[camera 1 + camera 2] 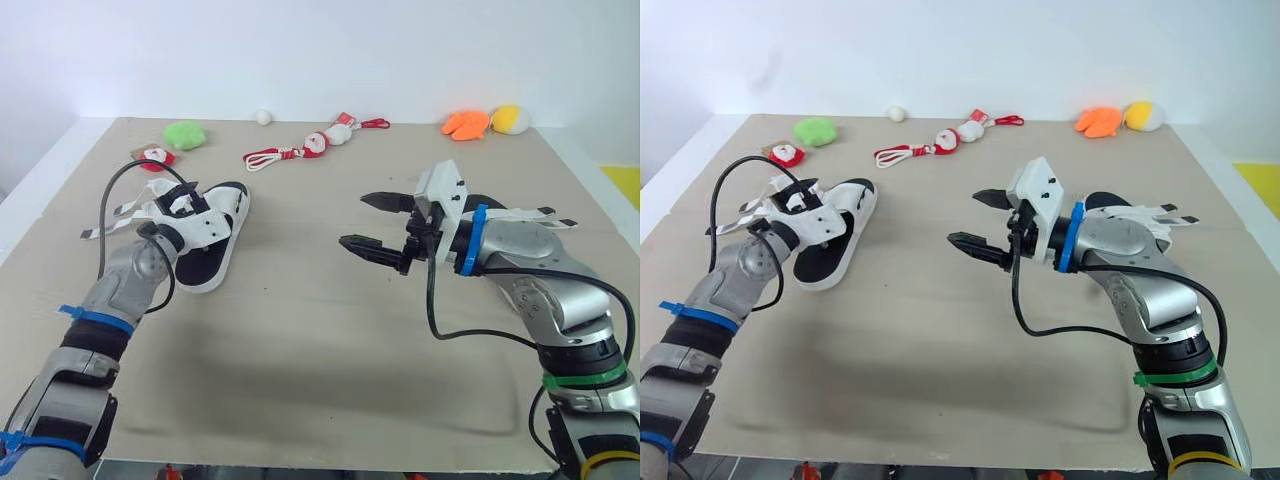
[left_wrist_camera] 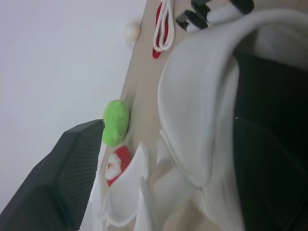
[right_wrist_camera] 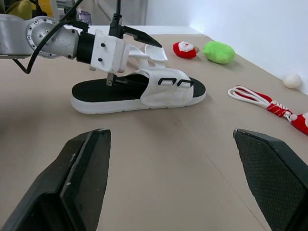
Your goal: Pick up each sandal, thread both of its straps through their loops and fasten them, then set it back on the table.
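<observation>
A white sandal [image 1: 218, 232] with a black footbed lies on the table at the left, its straps loose and unthreaded. My left gripper [image 1: 188, 203] is at the sandal's strap end, open, with the white upper [image 2: 202, 110] between its fingers; one finger [image 2: 62, 183] stands apart from the strap. Over the middle of the table my right gripper [image 1: 355, 220] hovers open and holds nothing, facing the sandal [image 3: 139, 89]. White straps with black tips [image 1: 545, 213] peek from behind my right forearm; the rest of that sandal is hidden.
Toys line the far side of the table: a green plush [image 1: 185, 134], a small red and white figure [image 1: 155, 155], a white ball [image 1: 263, 117], a red and white rope toy [image 1: 300, 150], an orange toy [image 1: 465, 124] and a yellow one [image 1: 510, 119].
</observation>
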